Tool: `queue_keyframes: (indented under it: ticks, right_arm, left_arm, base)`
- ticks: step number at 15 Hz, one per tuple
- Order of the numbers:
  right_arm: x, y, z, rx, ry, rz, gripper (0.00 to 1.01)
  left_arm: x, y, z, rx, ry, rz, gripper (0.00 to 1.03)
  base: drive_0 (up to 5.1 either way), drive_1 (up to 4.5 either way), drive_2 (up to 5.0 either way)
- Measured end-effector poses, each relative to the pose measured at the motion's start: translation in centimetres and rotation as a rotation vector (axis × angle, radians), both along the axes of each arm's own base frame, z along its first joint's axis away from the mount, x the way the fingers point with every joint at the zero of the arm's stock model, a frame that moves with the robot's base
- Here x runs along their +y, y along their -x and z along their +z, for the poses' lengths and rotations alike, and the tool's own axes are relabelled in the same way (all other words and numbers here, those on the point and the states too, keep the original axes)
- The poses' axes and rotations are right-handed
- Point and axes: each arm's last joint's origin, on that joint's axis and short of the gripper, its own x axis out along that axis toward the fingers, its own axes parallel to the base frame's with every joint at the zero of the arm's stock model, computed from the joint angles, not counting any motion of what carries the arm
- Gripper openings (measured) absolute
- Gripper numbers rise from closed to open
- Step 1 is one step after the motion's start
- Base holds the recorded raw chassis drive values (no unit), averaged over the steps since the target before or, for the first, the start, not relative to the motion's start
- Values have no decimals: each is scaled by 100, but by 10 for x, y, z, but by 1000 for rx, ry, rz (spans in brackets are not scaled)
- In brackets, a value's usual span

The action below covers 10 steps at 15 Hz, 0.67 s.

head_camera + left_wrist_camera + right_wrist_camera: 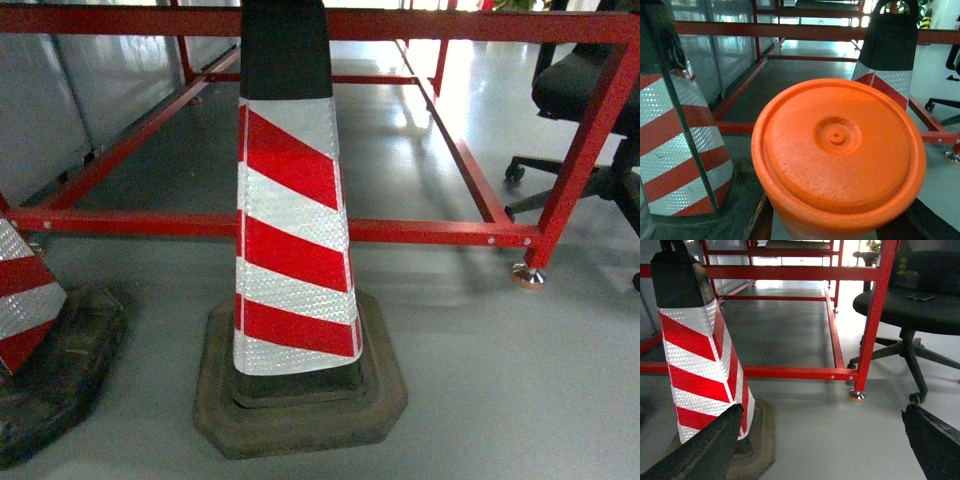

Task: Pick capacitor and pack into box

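An orange cylinder with a round, ringed top, the capacitor (840, 145), fills the left wrist view. My left gripper (840, 225) is shut on it, and only dark bits of its fingers (765, 222) show at the cylinder's lower sides. In the right wrist view my right gripper (822, 440) hangs open over the bare grey floor, its black fingers (705, 445) wide apart with nothing between them. The box is out of view. Neither gripper shows in the head view.
A red-and-white striped traffic cone (295, 230) on a rubber base stands straight ahead, and another cone (20, 300) is at the left edge. Behind them runs a red steel frame (430, 232) low over the floor. A black office chair (920, 295) stands at the right.
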Motion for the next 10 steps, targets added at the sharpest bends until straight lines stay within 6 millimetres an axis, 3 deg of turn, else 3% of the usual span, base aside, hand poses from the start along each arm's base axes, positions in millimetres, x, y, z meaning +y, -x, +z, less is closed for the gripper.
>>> queue_keyframes:
  ticks: [10]
  right_arm:
    - [0, 0, 0, 1, -1, 2, 98]
  left_arm:
    - [0, 0, 0, 1, 0, 1, 44]
  base:
    - [0, 0, 0]
